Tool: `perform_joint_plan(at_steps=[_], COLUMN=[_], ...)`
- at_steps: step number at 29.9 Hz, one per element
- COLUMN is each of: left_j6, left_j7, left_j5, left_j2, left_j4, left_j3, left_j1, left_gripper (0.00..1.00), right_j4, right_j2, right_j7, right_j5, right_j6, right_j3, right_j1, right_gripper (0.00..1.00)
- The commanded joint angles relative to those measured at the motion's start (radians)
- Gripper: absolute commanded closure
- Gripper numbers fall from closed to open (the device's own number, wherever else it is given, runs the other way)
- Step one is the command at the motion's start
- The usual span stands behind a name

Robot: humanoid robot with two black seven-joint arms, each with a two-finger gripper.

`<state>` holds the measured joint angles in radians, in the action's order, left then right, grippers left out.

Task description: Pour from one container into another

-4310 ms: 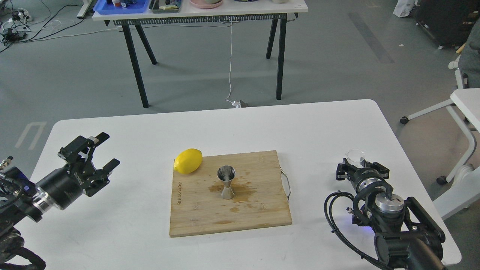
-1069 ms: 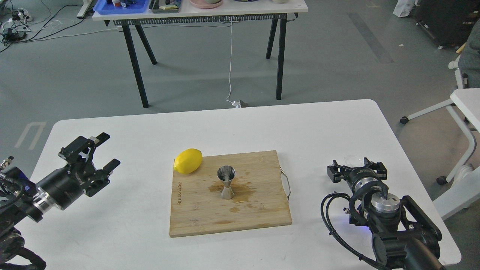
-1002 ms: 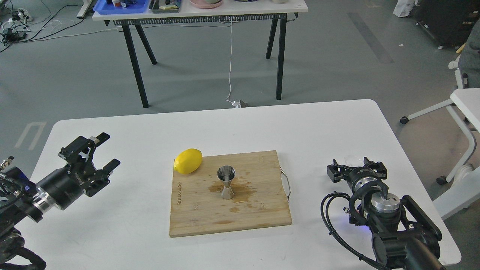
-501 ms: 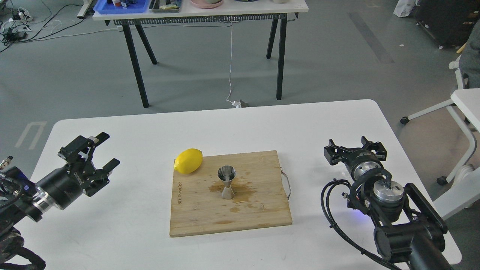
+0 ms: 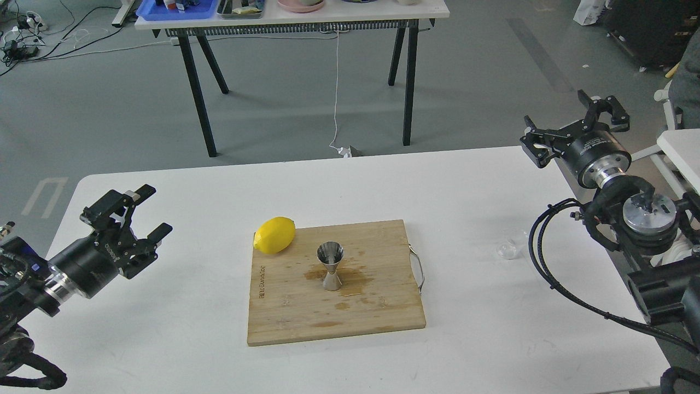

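Head view shows the small clear glass cup standing on the white desk, below and nearer me than my raised, spread-fingered right hand; the shiny steel hourglass jigger stands leftward on the bamboo cutting board.

Yellow lemon — shiny steel jigger — tan board.

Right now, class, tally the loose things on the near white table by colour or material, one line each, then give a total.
Yellow: 1, the lemon
Wood: 1, the cutting board
Steel: 1, the jigger standing on the board
Clear glass: 1, the glass cup on the table right of the board
Total: 4
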<state>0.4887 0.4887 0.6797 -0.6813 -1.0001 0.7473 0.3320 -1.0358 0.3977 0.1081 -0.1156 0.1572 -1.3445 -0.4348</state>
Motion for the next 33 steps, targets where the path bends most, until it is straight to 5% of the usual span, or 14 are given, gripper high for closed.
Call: perform_joint_plan(at_steps=[1,4,33], left_j6=[0.000,0.000,0.000], left_j7=[0.000,0.000,0.000], left_j5=[-0.028,-0.086,-0.163], left_j2=[-0.003,-0.003,-0.011], left_j4=[0.000,0.000,-0.005], left_j3=[0.009,0.020,0.037], left_j1=[0.015,0.018,0.050], left_gripper=[0.01,0.01,0.01], right_j4=[0.071,0.112,0.249], right_j2=[0.012,0.029,0.056], right_j7=[0.024,0.025,0.012], right_j5=[0.048,0.056,0.097], right_j6=[0.203,0.332,0.332], right_j3=[0.007,0.008,-0.004], right_j1=[-0.002,0.005,0.033], right_gripper=[0.02,0.02,0.02])
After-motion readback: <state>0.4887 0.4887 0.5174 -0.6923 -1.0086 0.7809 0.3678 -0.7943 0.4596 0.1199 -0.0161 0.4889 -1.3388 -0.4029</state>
